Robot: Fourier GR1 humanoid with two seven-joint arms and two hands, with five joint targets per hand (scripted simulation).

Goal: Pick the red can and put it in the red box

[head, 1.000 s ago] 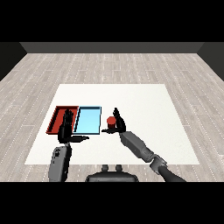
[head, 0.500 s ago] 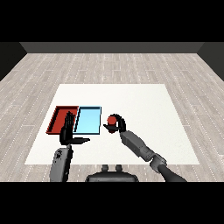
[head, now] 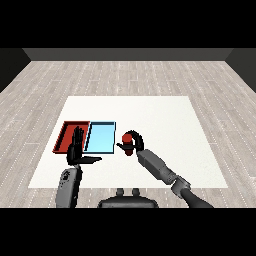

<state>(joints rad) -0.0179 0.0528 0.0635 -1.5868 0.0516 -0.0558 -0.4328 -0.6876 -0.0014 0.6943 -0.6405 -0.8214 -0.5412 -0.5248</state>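
**A:** Checking layout — red tray (head: 66, 131) sits far left on the white table (head: 165, 115), light blue tray (head: 100, 137) between it and the red can (head: 128, 141).

**B:** Right hand (head: 135, 145) is curled round the can, so the move is leftward. Left hand (head: 75, 150) nearer, fingers straight.

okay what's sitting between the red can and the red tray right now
The blue tray lies between the red can, held in the right hand, and the red tray, per the head view.
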